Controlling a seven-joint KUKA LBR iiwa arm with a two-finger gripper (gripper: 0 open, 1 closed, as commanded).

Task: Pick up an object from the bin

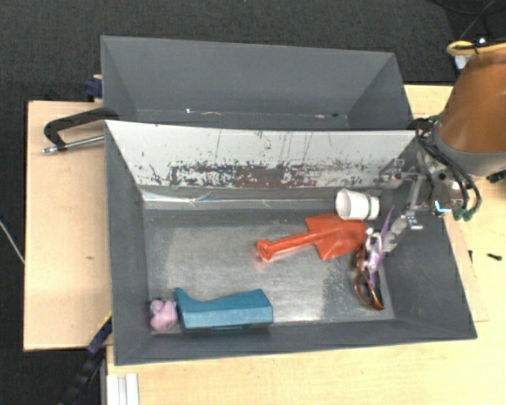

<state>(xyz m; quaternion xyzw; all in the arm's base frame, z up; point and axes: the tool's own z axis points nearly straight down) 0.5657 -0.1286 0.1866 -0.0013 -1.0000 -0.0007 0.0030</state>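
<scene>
So the gripper point(376, 247) comes in from the right and hangs low at the right end of the bin point(236, 146). Honestly can't tell if the jaws are open or shut from this angle, and I can't see anything held in them.

Right under its tip is a dark brownish looped thing point(369, 288) with purple bits on it. It might be a pair of glasses, hard to say. It lies in the near-right corner of the floor, with its long axis running from the near wall up toward the gripper.

Just left of that is an orange-red plastic scoop point(314, 239). Its handle points left and the wide end is on the right, next to the gripper. A white cylinder point(357, 204) lies on its side right behind the scoop. Over by the near-left corner there's a blue block point(223, 309) lying lengthwise along the near wall, with a small pink toy point(162, 315) touching its left end.
</scene>
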